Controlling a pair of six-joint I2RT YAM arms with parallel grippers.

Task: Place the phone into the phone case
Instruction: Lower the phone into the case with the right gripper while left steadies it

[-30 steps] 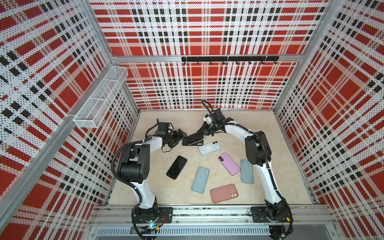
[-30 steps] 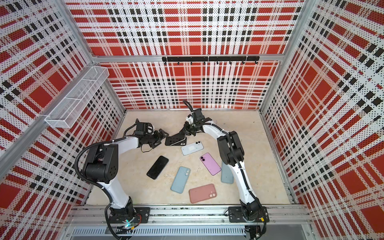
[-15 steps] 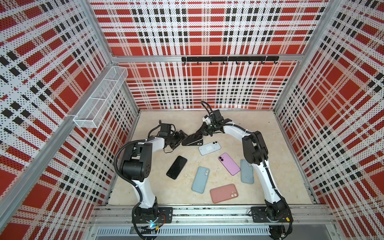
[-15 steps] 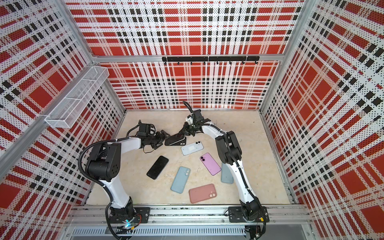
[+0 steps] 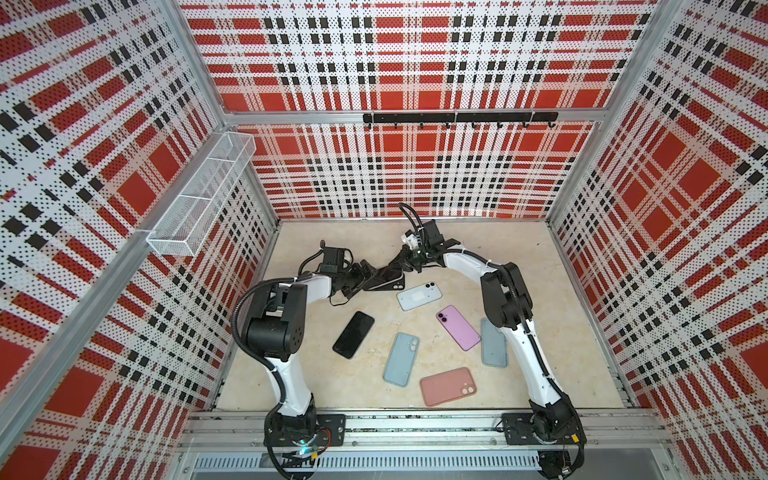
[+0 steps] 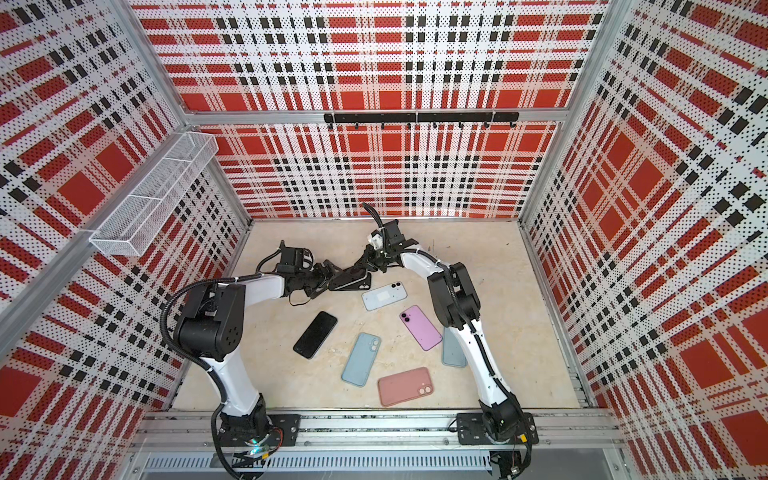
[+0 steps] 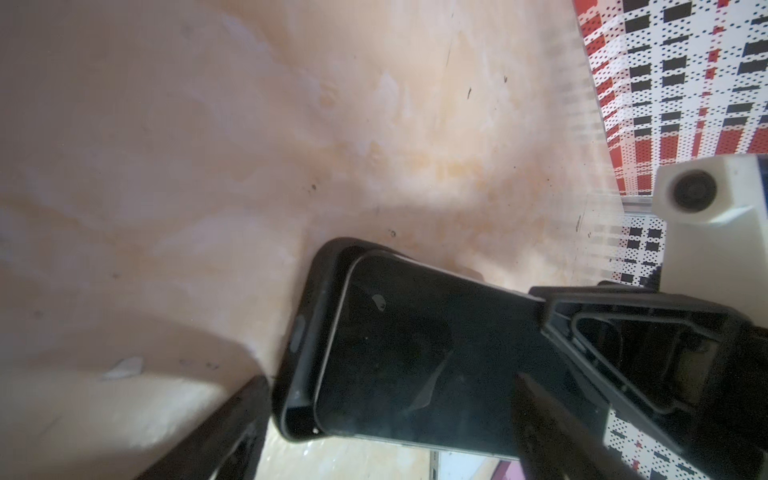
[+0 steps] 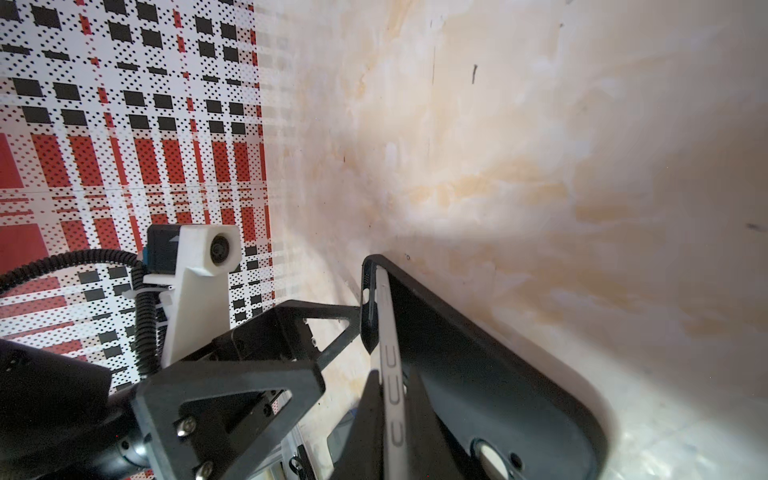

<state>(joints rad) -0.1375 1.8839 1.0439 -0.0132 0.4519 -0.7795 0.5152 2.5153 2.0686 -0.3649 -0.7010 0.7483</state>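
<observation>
**Item 1 – phone** [image 7: 415,353]: black glass, silver rim. Pos.: rear centre of the table [image 5: 519,257], btwn both arms, tilted up on edge. One end sits inside the case [image 7: 299,353]. The camera end doesn't look seated yet.

**Item 2 – case:** black. Its end wraps the phone's end, w/ the lens cutout showing on the back in the right wrist view. It sits low over the table; can't tell if it touches.

**Item 3 – right hand** [image 5: 401,266]: pinched narrow on the phone, gripping edgewise near the camera end. Case back may be in the pinch too, can't tell. Reason, as I judge it: it carries the weight & sets the angle.

**Item 4 – left hand** [image 5: 365,271]: spread wide, holding nothing. One finger [image 7: 241,432] is just beside the case end. Prob. parked there as a stop so the case can't slide off when I push.

**Item 5 – spares**, flat on the table, the white one close by the work:
- black phone [image 5: 353,334]
- white one [image 5: 419,296]
- purple one [image 5: 458,327]
- blue one [image 5: 401,359]
- pink one [image 5: 447,386]

**Status:** insertion partway, by my read. Risk: the free end pops out if the pinch twists.
</observation>
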